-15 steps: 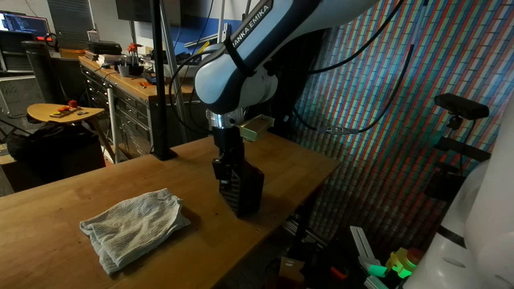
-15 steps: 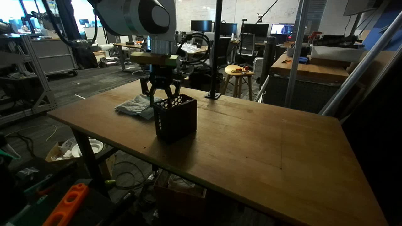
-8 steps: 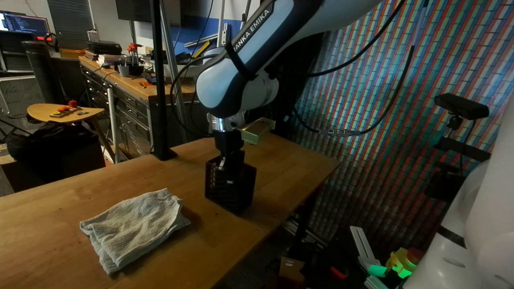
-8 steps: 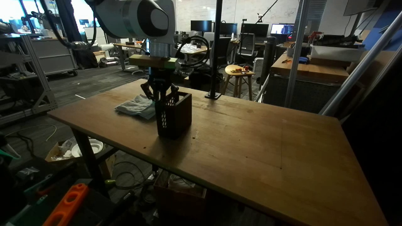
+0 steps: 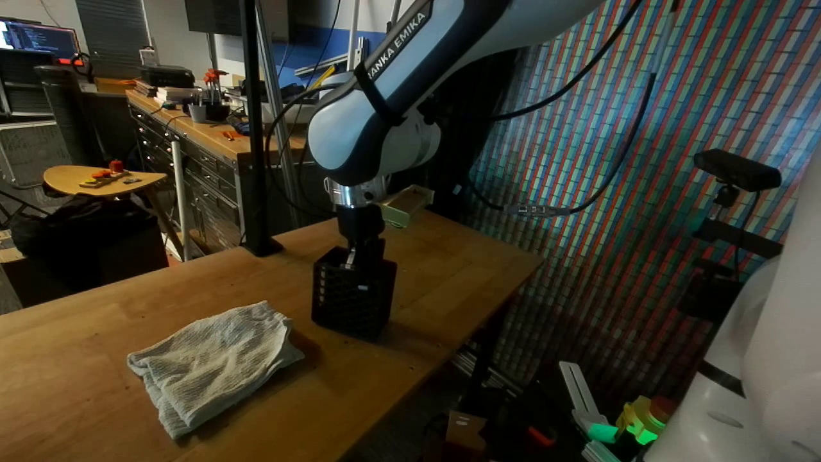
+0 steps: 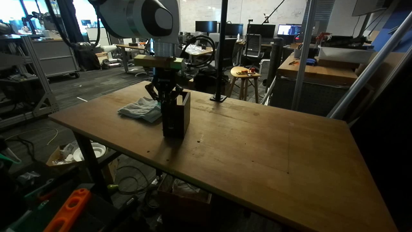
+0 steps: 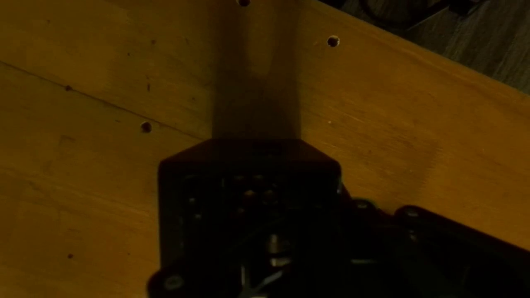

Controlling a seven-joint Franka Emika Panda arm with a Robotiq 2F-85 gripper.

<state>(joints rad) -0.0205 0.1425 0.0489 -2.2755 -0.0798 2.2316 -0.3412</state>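
End effector [image 6: 163,101] apparently clamped on upright black box [image 6: 174,122].

A black box [image 5: 353,308], open at the top, stands upright on the table [image 6: 273,145], near the table's edge. Its walls are straight, and in an exterior view the broadest visible wall is pierced by a lattice of small holes, with a corner turned toward the camera. From above, in the wrist view, its rim has rounded corners and its inside is too dark to make out fully. The jaws pinch the top of 1 wall.
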